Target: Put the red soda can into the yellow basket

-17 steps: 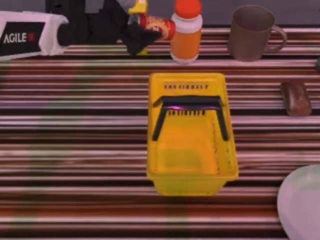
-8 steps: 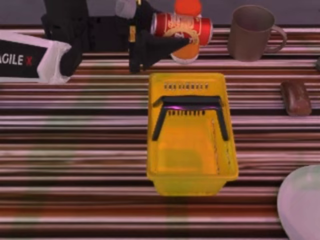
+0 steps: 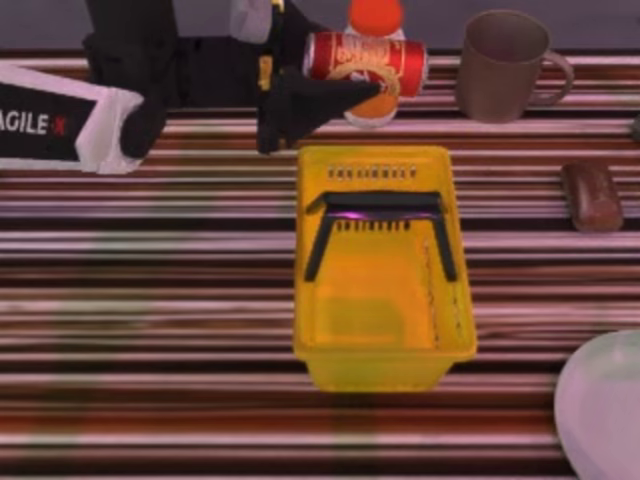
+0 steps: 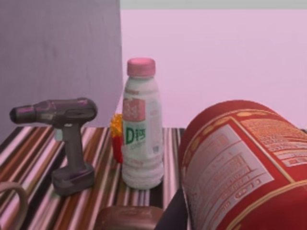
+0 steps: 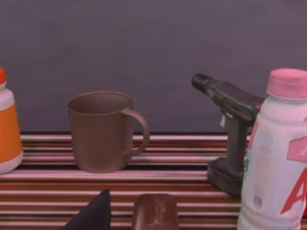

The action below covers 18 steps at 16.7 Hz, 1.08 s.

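The red soda can (image 3: 365, 60) lies on its side in the air, with my left gripper (image 3: 335, 78) shut on it, just beyond the far rim of the yellow basket (image 3: 385, 345). The can overlaps the orange bottle (image 3: 376, 14) behind it. In the left wrist view the red soda can (image 4: 244, 167) fills the near side, with one dark fingertip (image 4: 175, 215) against it. The basket stands mid-table with its black handles folded across its far half. My right arm is outside the top view.
A brown mug (image 3: 505, 65) stands at the back right, a brown bar (image 3: 590, 195) lies right of the basket, and a white plate (image 3: 605, 410) sits at the front right. A white bottle (image 4: 141, 129) and a drill (image 4: 67, 139) stand farther right.
My left gripper has lifted the can and carried it right, from beside the orange bottle to over it. In the last half second it barely moved.
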Motion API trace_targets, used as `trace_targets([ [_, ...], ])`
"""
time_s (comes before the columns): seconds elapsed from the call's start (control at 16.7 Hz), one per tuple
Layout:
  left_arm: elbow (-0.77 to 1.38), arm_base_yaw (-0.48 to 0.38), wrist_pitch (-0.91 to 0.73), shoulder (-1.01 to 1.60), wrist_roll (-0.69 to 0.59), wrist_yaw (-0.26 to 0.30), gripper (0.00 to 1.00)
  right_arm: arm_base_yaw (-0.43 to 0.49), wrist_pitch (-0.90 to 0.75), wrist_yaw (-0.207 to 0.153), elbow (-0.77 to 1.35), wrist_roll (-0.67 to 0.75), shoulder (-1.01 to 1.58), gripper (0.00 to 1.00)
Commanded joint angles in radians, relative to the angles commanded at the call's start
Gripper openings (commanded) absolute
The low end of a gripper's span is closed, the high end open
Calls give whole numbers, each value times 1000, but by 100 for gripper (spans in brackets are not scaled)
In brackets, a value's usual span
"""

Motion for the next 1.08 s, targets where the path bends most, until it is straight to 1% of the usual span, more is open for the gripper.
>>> trace_targets([
  [0.12,-10,3,58,49,-1,3,0,0,0,0,0,0,0,100],
  [0.42,-53,17,271,203,-6,3,0,0,0,0,0,0,0,100],
  [0.54,-64,20,307,233,-7,1,0,0,0,0,0,0,0,100],
  [0.78,-65,20,309,235,-7,1,0,0,0,0,0,0,0,100],
  [1.08,-65,20,309,235,-7,1,38,0,0,0,0,0,0,100],
])
